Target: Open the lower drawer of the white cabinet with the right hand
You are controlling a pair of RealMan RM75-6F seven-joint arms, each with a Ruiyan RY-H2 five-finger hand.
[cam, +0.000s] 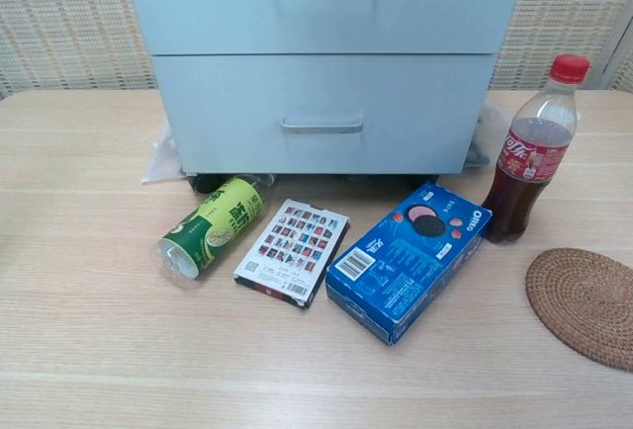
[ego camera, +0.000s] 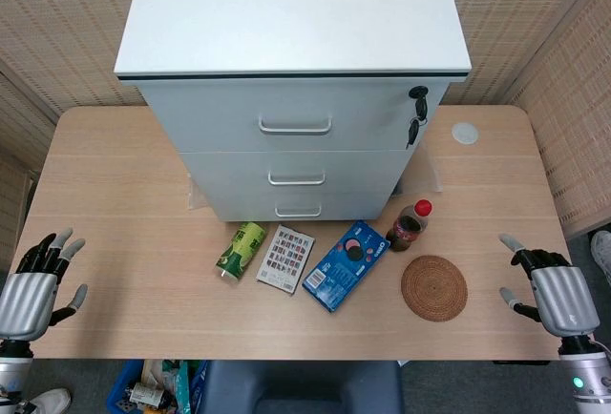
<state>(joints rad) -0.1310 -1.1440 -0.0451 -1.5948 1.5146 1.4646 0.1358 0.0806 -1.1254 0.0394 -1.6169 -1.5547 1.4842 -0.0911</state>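
The white cabinet (ego camera: 296, 61) stands at the back middle of the table, all drawers closed. Its lower drawer (ego camera: 298, 205) carries a small metal handle (ego camera: 298, 212); in the chest view the same drawer (cam: 316, 113) fills the upper middle, with its handle (cam: 321, 126) at the centre. My right hand (ego camera: 549, 285) hovers near the table's front right edge, fingers apart and holding nothing, far from the cabinet. My left hand (ego camera: 38, 280) hovers at the front left edge, also spread and empty. Neither hand shows in the chest view.
In front of the cabinet lie a green-labelled bottle (ego camera: 242, 249) on its side, a card pack (ego camera: 285, 258) and a blue Oreo box (ego camera: 345, 264). A cola bottle (ego camera: 409, 226) stands right of them, beside a woven coaster (ego camera: 434, 288). Keys (ego camera: 416, 113) hang from the top drawer's lock.
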